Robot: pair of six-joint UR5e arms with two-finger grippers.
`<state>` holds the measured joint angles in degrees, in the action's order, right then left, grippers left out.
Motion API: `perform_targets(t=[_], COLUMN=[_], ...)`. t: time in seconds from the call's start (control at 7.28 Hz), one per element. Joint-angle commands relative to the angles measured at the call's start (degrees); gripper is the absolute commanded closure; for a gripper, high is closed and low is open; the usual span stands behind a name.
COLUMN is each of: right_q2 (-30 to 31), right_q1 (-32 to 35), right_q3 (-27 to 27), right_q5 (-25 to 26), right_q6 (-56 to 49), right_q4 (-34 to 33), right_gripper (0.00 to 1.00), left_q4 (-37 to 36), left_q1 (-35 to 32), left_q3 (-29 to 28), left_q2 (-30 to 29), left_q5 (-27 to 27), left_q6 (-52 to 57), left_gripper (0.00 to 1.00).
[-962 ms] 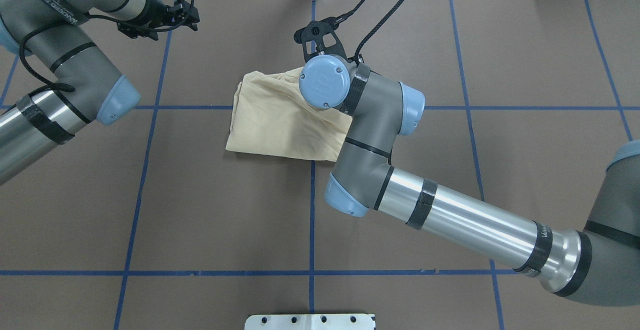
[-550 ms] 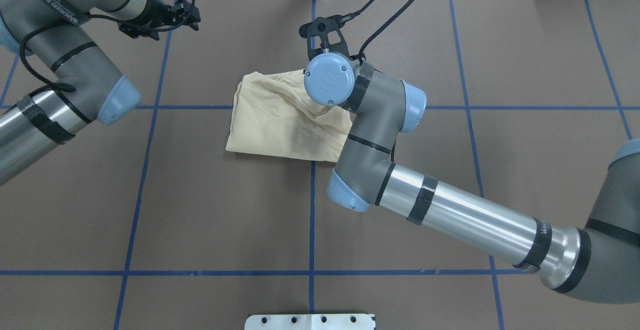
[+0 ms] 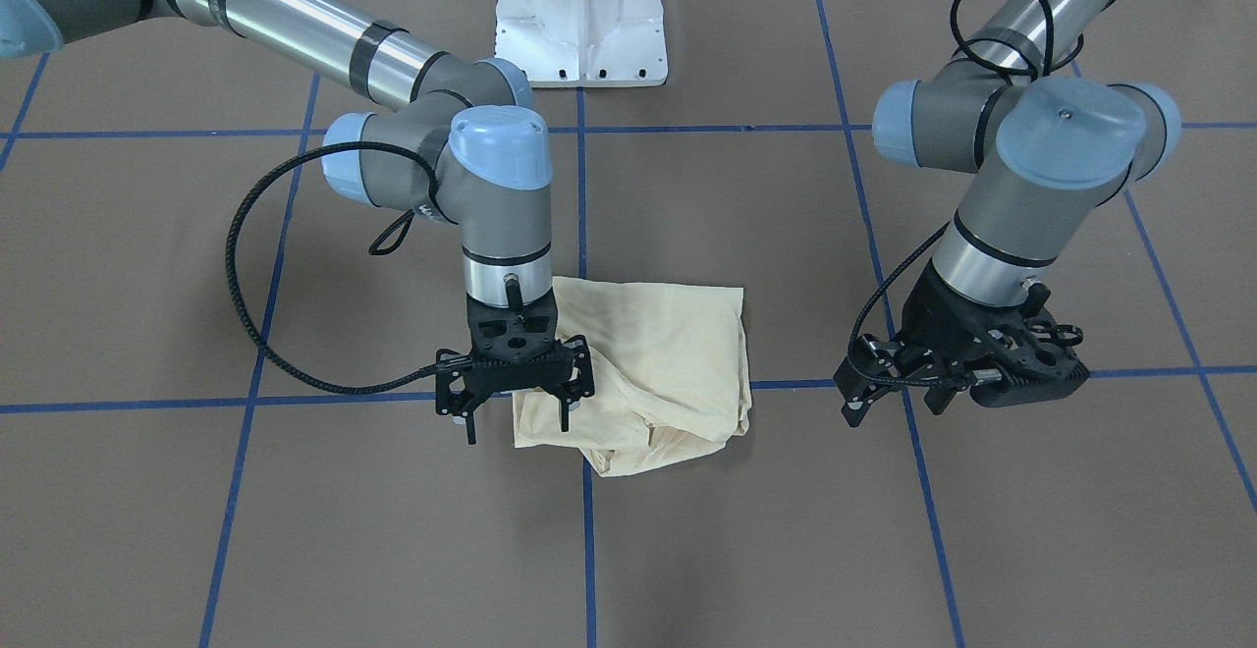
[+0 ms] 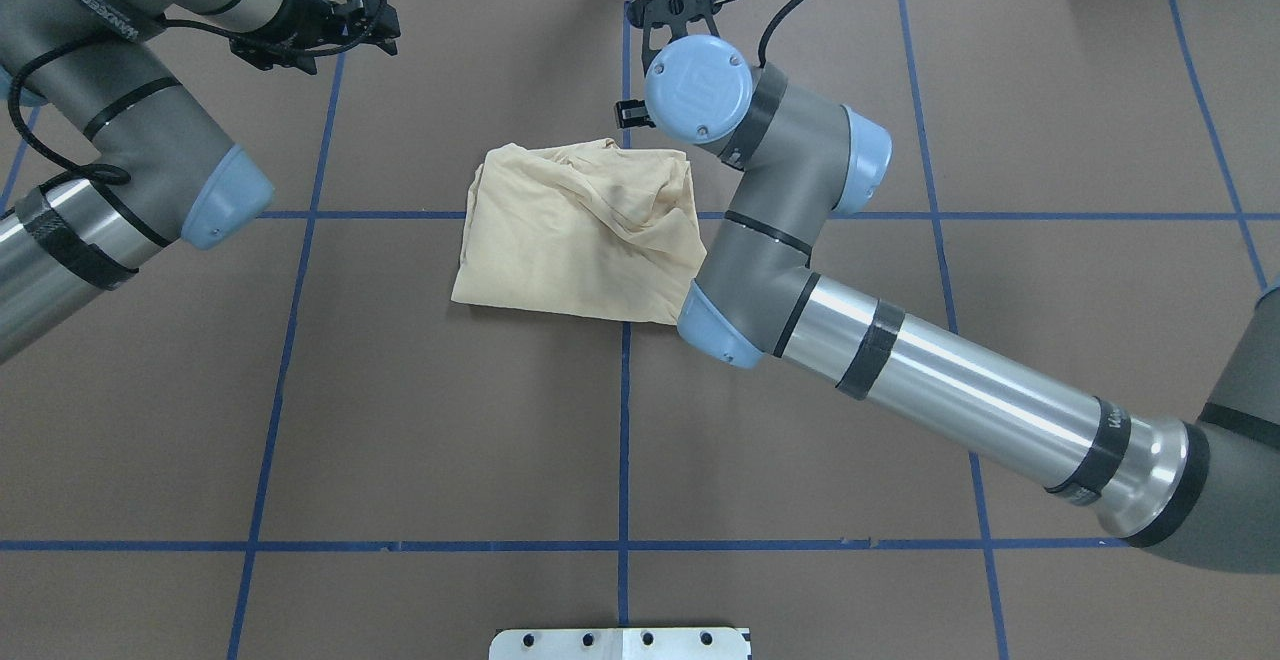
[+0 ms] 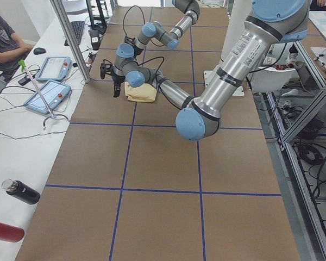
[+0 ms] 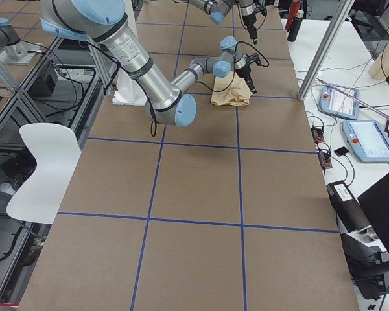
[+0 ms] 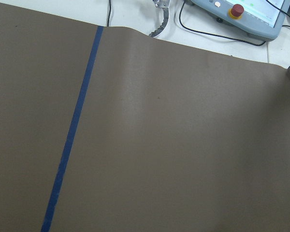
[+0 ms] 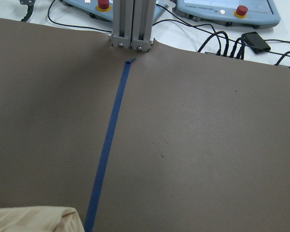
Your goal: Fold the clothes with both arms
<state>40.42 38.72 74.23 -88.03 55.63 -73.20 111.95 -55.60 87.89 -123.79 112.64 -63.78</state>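
the cream t-shirt [image 4: 570, 235] lies folded into a rough square near the middle of the tabletop [image 4: 400, 420], across a crossing of blue tape lines [image 4: 623, 440]. its edge toward the robot and its edge on the robot's left run fairly straight and flat. the far right corner is rumpled, with creases and a loose fold bulging past the outline. no print shows

the right hand [image 3: 518, 420] hangs over that rumpled far edge, pointing down, its fingers spread wide with nothing between them. in the front view one finger sits in front of the cloth and the other over bare tabletop just beyond the shirt's side. the right wrist view catches only a shirt corner at its lower left, just beside a tape line that runs to an aluminium post [image 8: 131, 24] at the tabletop's far rim

the left hand [image 3: 894, 410] is well apart from the shirt, on the robot's left and nearer the far rim. its fingers look parted and it holds nothing. plain brown surface lies between it and the shirt's left edge. the right arm's elbow cap sits just beside the shirt's near right corner in the overhead view
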Motion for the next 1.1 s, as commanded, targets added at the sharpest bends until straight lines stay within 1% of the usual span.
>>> perform_targets(t=[0.0, 0.14, 0.27, 0.41, 0.55, 0.69, 0.82, 0.96], right_q2=[10.5, 16.4, 19.6, 23.4, 28.3, 33.1, 37.7, 42.3], right_q1=[7.1, 9.9, 13.4, 19.2, 24.9, 29.3, 34.1, 38.7], right_q3=[13.1, 18.0, 20.1, 20.6, 21.5, 21.7, 21.7, 21.7], right_q5=[-13.5, -16.2, -20.6, -29.4, -34.2, -36.3, -39.3, -39.8], right_q6=[-0.8, -2.9, -4.8, -7.4, -14.1, -23.7, -33.2, -42.6], right_q4=[-7.2, -7.7, -7.7, -7.7, -7.8, -8.3, -9.2, -10.5], right_gripper=[0.01, 0.0, 0.0, 0.0, 0.0, 0.0, 0.0, 0.0], left_q4=[-0.7, -0.5, -0.3, 0.2, 0.6, 0.8, 0.6, 1.1], left_q1=[-3.7, -6.7, -7.3, -10.5, -11.6, -13.2, -13.9, -16.5], left_q3=[5.9, 6.1, 6.9, 7.5, 8.8, 9.0, 8.7, 8.9], left_q2=[3.8, 5.8, 9.3, 12.7, 14.6, 17.2, 18.0, 20.3], left_q5=[2.5, 5.2, 4.8, 5.3, 5.4, 5.6, 5.5, 5.7], left_q6=[10.6, 14.4, 23.6, 31.3, 31.7, 32.7, 32.8, 35.5], left_gripper=[0.01, 0.01, 0.01, 0.01, 0.01, 0.01, 0.01, 0.01])
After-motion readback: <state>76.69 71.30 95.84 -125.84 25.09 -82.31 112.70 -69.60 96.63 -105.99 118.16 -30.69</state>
